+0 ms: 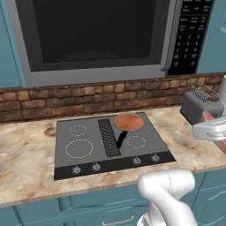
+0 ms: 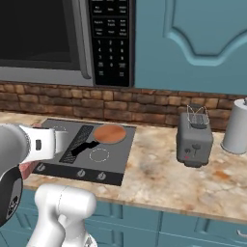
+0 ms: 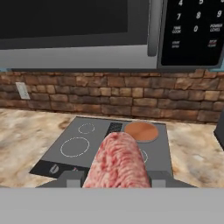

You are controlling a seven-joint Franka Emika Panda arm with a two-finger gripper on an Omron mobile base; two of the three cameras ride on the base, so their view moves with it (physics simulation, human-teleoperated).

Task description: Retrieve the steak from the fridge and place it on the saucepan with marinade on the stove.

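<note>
- The speckled beige-and-brown stone worktop (image 1: 26,154) runs along a brown brick backsplash, above teal cabinet fronts.
- Set into it is the flat dark grey stove (image 1: 110,145) with white ring burners, a black centre grille and four front knobs.
- The shallow round copper-brown saucepan (image 1: 129,122) with a short black handle sits on the stove's rear right burner.
- A grey two-slot toaster (image 2: 194,140) stands right of the stove.
- A pale grey cylindrical canister (image 2: 236,128) stands beside the toaster, further right.

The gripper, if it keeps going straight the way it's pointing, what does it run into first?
Probably the stove near the saucepan. The gripper, holding the steak, points forward and slightly down at them; depth is unclear, and it might reach the brick wall instead.
</note>
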